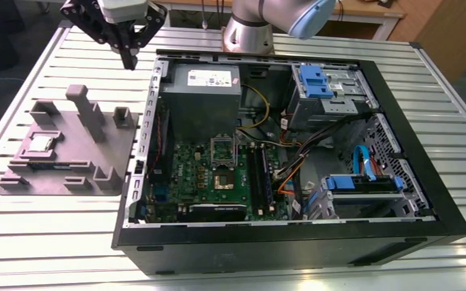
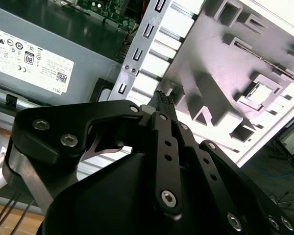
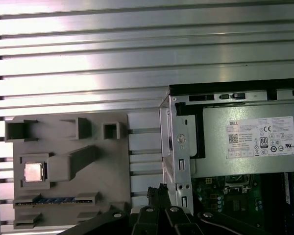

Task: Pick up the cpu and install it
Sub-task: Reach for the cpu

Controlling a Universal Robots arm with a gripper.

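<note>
Cpu [image 1: 40,143] (silvery) in grey tray [image 1: 113,151]

Site note: you are working in a robotics lab or test workshop. You are looking at a slotted aluminium surface [image 1: 55,242] that is carrying the whole setup. The grey base of a robot arm [image 1: 247,33] is standing at its edge, and a black claw [image 1: 128,60] is hanging above it. A desktop computer case [image 1: 298,242] is lying open on its side, its green motherboard [image 1: 216,176] showing. A grey moulded tray [image 1: 111,157] is sitting just beside it. Wooden furniture [image 1: 448,30] is standing behind the surface.
</note>
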